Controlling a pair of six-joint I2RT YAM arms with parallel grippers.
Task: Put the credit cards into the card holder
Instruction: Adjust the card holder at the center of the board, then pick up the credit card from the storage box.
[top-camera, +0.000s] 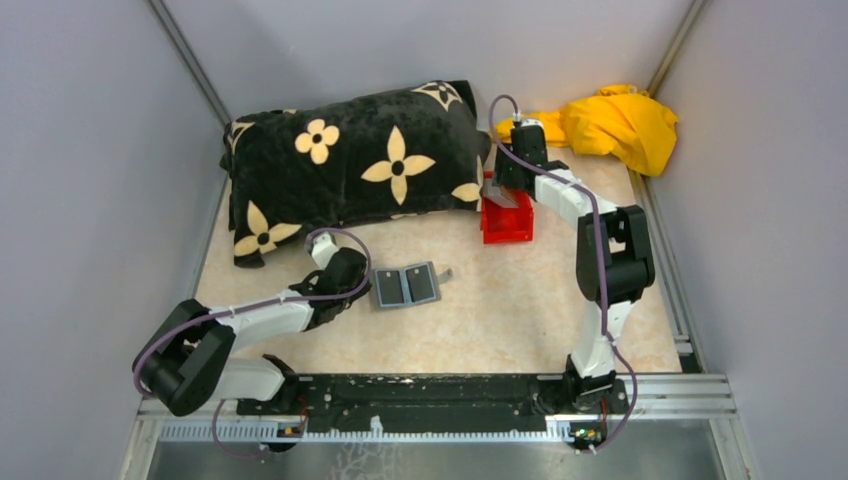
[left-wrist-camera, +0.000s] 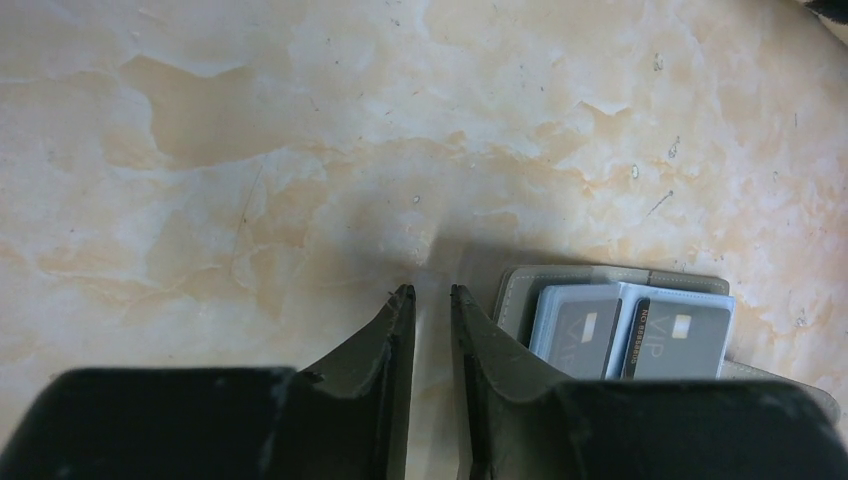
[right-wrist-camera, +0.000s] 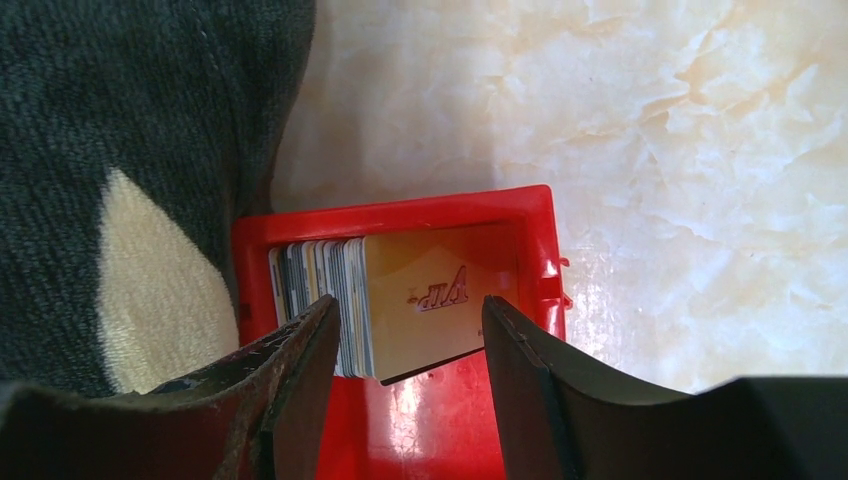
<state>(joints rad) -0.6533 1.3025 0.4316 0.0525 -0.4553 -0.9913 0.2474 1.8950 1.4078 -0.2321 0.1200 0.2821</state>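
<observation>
The marble-patterned table (top-camera: 520, 320) carries everything. The biggest thing on it is a black pillow (top-camera: 350, 165) with cream flowers. It lies just beyond the left gripper (left-wrist-camera: 430, 292) and right up against the left side of the right gripper (right-wrist-camera: 408, 303), filling that side of the right wrist view. A crumpled yellow cloth (top-camera: 620, 125) sits in the far corner, behind and to the outer side of the right gripper. Directly under the right gripper is a small red bin (right-wrist-camera: 540, 240), its left wall pressed against the pillow. The right gripper's jaws stand wide apart over the bin and grip nothing. The card holder (top-camera: 405, 286) lies opened flat on the table, well apart from the right gripper. It is just off the left gripper's tips on their right, partly hidden behind the right-hand finger in the left wrist view. The left gripper's jaws are parted by only a narrow slit, low over bare table, with nothing between them. A stack of credit cards (right-wrist-camera: 320, 270) stands on edge in the bin between and below the right gripper's fingertips. A tan-yellow card (right-wrist-camera: 430, 285) printed VIP faces outward at the stack's front. Two grey cards (left-wrist-camera: 680, 340) sit tucked side by side in the holder.
</observation>
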